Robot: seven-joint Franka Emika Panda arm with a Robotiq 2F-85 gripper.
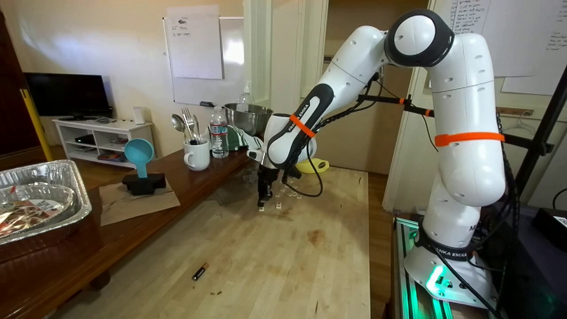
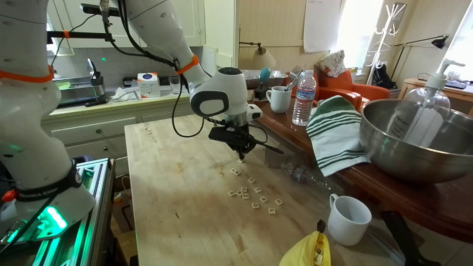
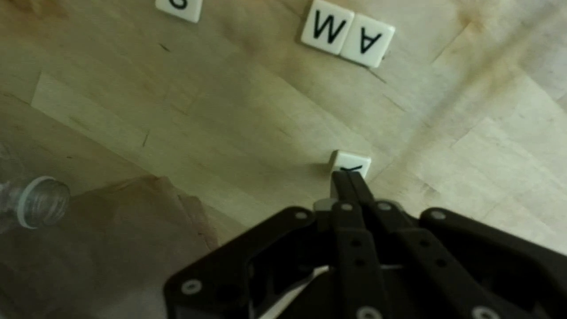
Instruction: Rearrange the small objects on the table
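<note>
The table (image 1: pixel 283 257) has a pale plank top with small white letter tiles on it. My gripper (image 3: pixel 349 173) is shut, its two fingertips together, right over one tile (image 3: pixel 354 158) and covering part of its letter. The fingertips look to be at or just above that tile; I cannot tell if they touch. The gripper also shows in both exterior views (image 1: pixel 262 204) (image 2: pixel 241 157). An M tile (image 3: pixel 327 27) and an A tile (image 3: pixel 368 40) lie side by side. A partly cut-off tile (image 3: pixel 179 8) lies farther left. Several more tiles (image 2: pixel 245 196) lie scattered in an exterior view.
A battery (image 1: pixel 200 271) lies on the table. A clear bottle (image 2: pixel 303 174) lies by brown paper (image 3: pixel 115 257). A white mug (image 2: pixel 349 220) and a yellow pouch (image 2: pixel 305 253) stand at one end. A raised dark wood counter (image 1: pixel 146 221) runs along one side.
</note>
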